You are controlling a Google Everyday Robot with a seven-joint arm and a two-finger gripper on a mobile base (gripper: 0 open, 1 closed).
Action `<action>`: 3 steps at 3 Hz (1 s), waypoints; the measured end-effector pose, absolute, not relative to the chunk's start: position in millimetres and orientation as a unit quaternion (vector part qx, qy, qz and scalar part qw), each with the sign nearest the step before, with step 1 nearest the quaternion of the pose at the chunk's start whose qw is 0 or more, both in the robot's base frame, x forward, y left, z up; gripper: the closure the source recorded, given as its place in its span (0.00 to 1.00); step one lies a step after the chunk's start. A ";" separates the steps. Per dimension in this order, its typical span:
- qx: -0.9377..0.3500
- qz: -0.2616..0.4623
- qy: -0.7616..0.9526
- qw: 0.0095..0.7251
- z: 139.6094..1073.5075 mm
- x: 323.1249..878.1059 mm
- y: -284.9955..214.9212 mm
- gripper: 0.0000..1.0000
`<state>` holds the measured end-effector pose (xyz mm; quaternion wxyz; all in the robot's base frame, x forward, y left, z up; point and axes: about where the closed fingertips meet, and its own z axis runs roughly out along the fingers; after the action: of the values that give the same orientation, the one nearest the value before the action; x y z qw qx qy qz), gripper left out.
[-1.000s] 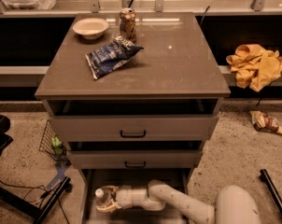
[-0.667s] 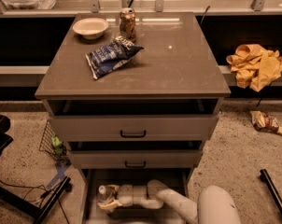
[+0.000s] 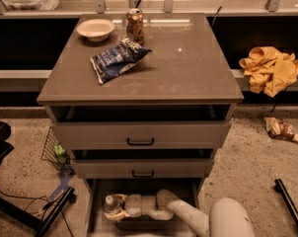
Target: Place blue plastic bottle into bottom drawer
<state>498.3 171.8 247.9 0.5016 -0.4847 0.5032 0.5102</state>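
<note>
The blue plastic bottle (image 3: 110,204) shows as a small clear body with a white screw cap on top and a pale label, standing roughly upright, though its lower part is partly hidden by tan fingers (image 3: 116,215). It is inside the bottom drawer (image 3: 96,225), which is pulled out below the front edge of the table (image 3: 188,68), and it sits toward the drawer's left side, under the table's front left corner. The drawer's thin left wall is just beside the bottle, while the open grey floor to the right is largely taken up by the white arm (image 3: 183,212), which reaches in from the lower right. Right above, the middle drawer (image 3: 142,168) and the top drawer (image 3: 140,135), both with black handles, stand slightly open and overhang the back of the bottom drawer, leaving free room mainly upward at the front. The end effector (image 3: 117,209) lies low in the drawer, pointing left, with its fingers pinching the bottle's lower body from the right, so the bottle is at its very tip with the cap rising just above it. On the table, a bowl (image 3: 95,28) sits near the back left corner, a drink can (image 3: 135,26) is by the back edge, and a snack bag (image 3: 117,59) lies in front of them
</note>
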 end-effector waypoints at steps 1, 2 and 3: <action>-0.482 0.516 0.484 0.517 238.7 493.0 171.6 1.00; -0.484 0.520 0.468 0.525 227.6 488.9 169.9 1.00; -0.493 0.515 0.474 0.517 219.0 486.8 169.9 1.00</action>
<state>486.8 169.9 219.0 0.5167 -0.4933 0.4736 0.5152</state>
